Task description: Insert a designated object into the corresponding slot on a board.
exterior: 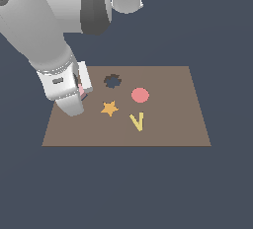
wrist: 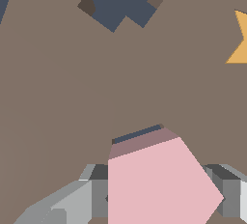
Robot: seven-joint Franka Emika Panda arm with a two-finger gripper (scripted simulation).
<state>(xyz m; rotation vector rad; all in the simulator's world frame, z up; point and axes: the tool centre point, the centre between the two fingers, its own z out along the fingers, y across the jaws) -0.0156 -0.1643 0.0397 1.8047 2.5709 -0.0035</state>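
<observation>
Wrist view put the gripper (wrist: 159,194) at the near edge of frame, jaws clamped on the pink pentagon piece (wrist: 154,184), one grey finger (wrist: 72,203) showing on one side of it and a second finger on the other. Piece sat flat-face toward the cam, low over the board (wrist: 58,97), w/ a thin dark sliver at its far edge, prob. the lip of the slot (wrist: 137,134) it was meant for; most of that hole was hidden under the piece. In the exterior view the gripper (exterior: 79,95) stood near the board's edge on the exterior view's left, only a bit of pink visible between the fingers. Judged step: final seating of the piece into its slot. To do it well: square the pentagon's edges & corners to the hole before going down, descend slowly & straight, keep the grip till the piece drops in, then release w/o dragging it sideways. Beyond the gripper lay the jagged dark hole (exterior: 112,81), not the target; steer clear of it. Further out: orange star (exterior: 109,108), red-pink disc (exterior: 140,95), yellow V piece (exterior: 137,122). No brands, labels or readable writing anywhere in either view.
</observation>
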